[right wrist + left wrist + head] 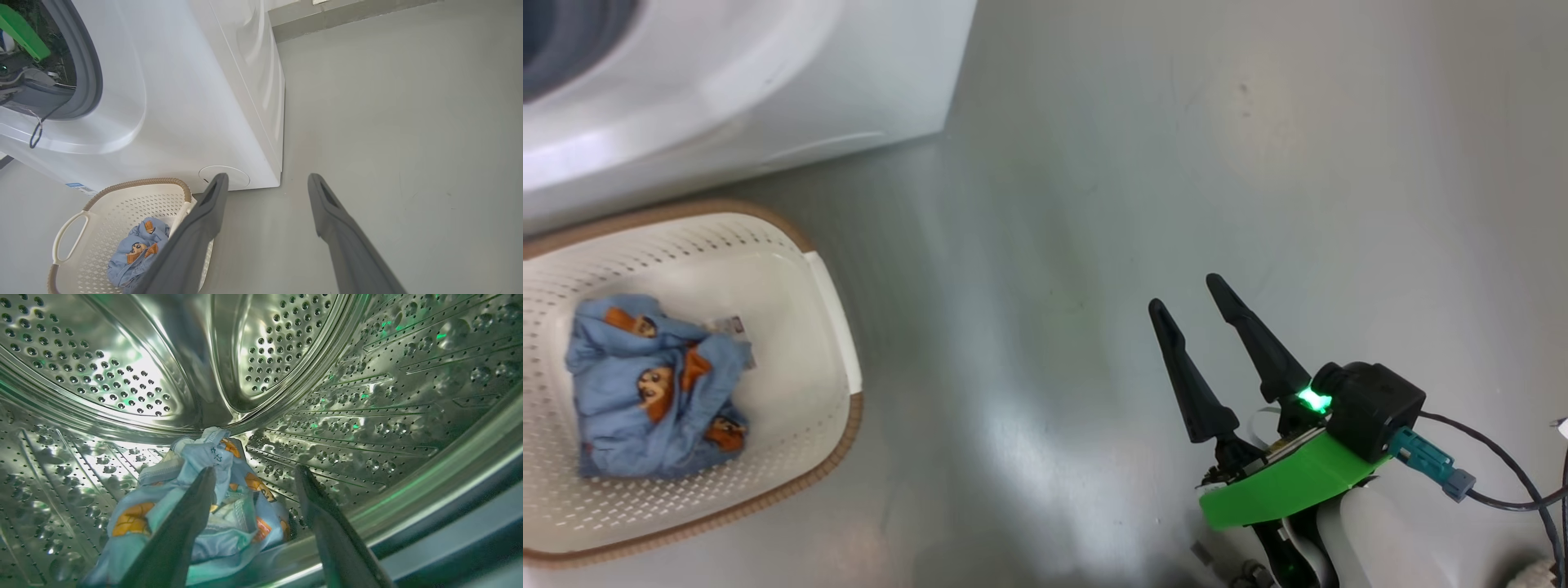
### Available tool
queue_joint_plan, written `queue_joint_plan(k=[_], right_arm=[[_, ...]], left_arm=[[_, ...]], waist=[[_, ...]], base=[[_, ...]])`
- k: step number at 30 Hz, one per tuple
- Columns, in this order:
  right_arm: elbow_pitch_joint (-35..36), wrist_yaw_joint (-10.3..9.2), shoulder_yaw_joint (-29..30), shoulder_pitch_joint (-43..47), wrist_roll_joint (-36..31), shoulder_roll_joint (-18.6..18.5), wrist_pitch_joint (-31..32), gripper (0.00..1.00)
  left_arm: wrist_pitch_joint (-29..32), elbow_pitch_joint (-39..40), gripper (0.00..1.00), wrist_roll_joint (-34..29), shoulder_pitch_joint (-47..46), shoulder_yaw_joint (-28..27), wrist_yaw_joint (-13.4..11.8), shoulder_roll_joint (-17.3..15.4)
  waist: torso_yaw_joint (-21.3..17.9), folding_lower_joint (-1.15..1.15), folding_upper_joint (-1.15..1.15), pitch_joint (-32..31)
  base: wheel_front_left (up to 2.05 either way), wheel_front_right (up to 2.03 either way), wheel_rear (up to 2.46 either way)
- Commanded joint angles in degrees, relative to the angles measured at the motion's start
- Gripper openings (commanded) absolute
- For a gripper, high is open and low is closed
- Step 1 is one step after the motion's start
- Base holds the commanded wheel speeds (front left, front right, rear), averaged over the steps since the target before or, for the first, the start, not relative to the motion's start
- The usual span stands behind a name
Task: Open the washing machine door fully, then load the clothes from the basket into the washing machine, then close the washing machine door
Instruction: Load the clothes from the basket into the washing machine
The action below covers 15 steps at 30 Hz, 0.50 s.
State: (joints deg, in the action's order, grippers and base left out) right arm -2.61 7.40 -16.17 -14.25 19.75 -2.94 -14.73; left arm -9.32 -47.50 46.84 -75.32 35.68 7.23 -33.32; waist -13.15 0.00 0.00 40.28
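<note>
Left gripper [255,469]: fingers are standing wide apart, pinching nothing. One blue bear-print garment [220,498] is lying just past them, crumpled low on the drum [122,375] wall. It's touching one finger or sitting just behind it, can't tell which. The drum is inside the washer [768,90], so I'm counting that piece as loaded.

Right gripper [1187,291]: fingers are also standing wide, empty, hovering over bare floor [1258,122], well apart from the basket [837,327].

The basket is sitting on the floor just beside the washer front. A second blue bundle [654,384] is lying on its bottom, toward one end.

Handling, my read: the cloth is looking light, soft and limp, with no stiffness, so it'll be draping and trailing when lifted. Not fragile, not slippery. Best hold is probably a pinch on the raised fold at the top of the bundle, deep enough to be catching more than one layer. An edge pinch risks it unfolding and dragging on the basket rim.

Count: grippers 2, basket 1, washer 1, cloth clumps 2 (one in the drum, one in the basket). Can't tell whether the basket bundle is one garment or several. Loading is looking partway done; door close not yet done.
</note>
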Motion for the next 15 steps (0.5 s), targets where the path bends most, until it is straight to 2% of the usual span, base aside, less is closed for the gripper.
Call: queue_joint_plan(k=[1,15], right_arm=[[0.79,0.09,-0.95,1.21,-0.66,0.06,-0.27,1.0],[-1.18,0.09,1.11,1.99,-1.45,0.06,-0.27,1.0]], left_arm=[[-0.89,0.6,1.0,0.72,0.82,-1.24,-0.38,-2.46],[-5.14,3.45,1.0,2.77,10.84,-2.96,-0.86,-0.08]], waist=[[1.06,0.0,0.0,-1.69],[3.56,0.0,0.0,-8.37]], base=[[0.0,0.0,0.0],[0.0,0.0,0.0]])
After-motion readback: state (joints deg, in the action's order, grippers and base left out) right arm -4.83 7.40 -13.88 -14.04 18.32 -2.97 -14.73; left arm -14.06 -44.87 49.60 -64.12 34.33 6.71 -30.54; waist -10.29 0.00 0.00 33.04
